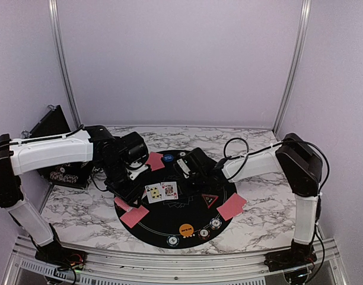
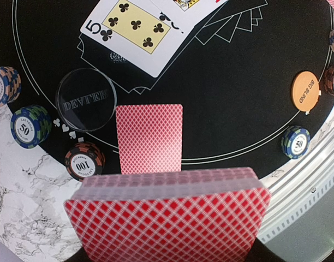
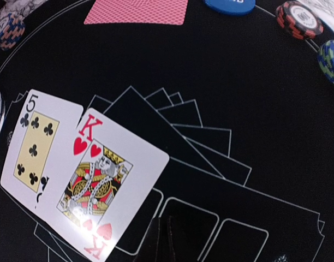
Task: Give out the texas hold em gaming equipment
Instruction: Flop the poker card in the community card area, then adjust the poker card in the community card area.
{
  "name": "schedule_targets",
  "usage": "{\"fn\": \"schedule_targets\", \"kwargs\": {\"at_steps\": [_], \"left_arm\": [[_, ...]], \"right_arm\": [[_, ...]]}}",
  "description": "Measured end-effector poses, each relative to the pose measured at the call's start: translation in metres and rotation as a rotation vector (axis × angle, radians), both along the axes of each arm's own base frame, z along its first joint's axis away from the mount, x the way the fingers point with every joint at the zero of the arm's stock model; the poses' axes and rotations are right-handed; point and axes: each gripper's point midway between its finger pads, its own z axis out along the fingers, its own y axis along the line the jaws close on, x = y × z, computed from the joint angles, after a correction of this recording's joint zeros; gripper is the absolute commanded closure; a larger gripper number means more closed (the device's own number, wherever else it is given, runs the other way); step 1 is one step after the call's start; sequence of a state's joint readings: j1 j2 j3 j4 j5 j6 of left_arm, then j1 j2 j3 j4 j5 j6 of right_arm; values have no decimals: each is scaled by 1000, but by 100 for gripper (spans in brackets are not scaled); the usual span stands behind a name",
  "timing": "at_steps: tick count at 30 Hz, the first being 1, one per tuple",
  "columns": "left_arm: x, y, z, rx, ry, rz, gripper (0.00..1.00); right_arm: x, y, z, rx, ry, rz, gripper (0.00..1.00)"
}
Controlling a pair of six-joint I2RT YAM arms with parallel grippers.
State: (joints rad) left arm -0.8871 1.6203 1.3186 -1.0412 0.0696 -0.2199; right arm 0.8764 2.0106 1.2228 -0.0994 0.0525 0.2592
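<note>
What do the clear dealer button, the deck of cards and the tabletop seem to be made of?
The dealer button looks like clear acrylic, glossy: the black mat shows through it. The deck of cards is probably coated paper or plastic: thin stacked edges, smooth printed backs. The tabletop is white with grey veins like marble; stone or printed laminate, I cannot tell.

On the round black mat (image 1: 164, 222), 2 face-up cards (image 1: 161, 191) lie near centre. Pink-backed cards (image 1: 231, 206) sit at its 11, 8 and 3 o'clock edges, a blue disc (image 1: 168, 158) at 12, an orange disc (image 1: 186, 229) at 6.
</note>
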Motion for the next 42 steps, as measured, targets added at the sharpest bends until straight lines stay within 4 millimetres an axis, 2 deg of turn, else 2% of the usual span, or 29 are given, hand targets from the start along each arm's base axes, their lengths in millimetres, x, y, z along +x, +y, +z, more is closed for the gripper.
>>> {"fn": "schedule_targets", "kwargs": {"at_steps": [5,22,35,39,42], "left_arm": [[0,0,0,0,0,0,42],[1,1,0,0,0,4,42],[1,1,0,0,0,3,42],[1,1,0,0,0,3,42],[1,1,0,0,0,2,42]], "right_arm": [[7,9,-6,9,9,-15,97],[17,23,-5,24,7,-11,97],[18,22,-5,40,24,-31,95],[18,18,-1,46,39,-45,92],[16,15,13,78,54,-48,88]]}}
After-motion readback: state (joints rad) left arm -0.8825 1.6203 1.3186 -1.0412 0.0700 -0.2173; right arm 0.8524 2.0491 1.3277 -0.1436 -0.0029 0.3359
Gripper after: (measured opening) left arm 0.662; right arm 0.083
